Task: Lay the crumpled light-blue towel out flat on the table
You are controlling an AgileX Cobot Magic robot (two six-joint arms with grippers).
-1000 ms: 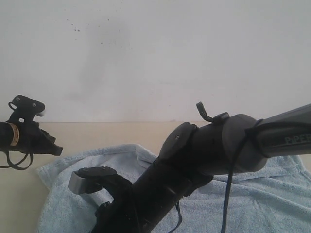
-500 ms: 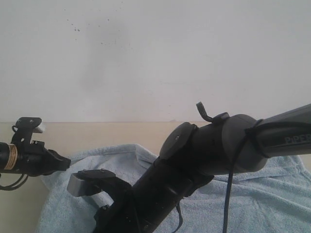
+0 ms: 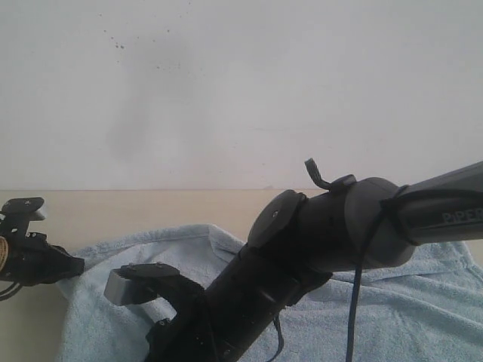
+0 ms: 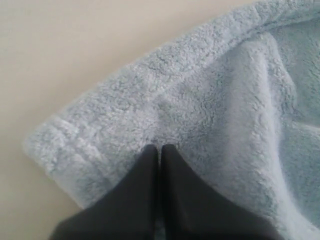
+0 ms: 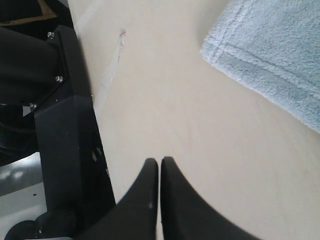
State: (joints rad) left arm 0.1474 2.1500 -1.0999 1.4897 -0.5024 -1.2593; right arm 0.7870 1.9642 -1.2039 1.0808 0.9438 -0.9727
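lowering left tool (image 4: 160, 148) onto towel (image 4: 220, 95)

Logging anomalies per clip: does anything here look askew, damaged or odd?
Nothing spilled or damaged. Only the towel looks askew: puffy ridges run across it near the corner, so it does not yet lie flat on the table.

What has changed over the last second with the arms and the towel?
The left gripper came down lower: it first swung in toward the towel, then drew back left, and now sits shut at the towel's left corner. It pinches no cloth. The towel's outline looks much the same. The right arm stayed put, with the right gripper shut over bare table.
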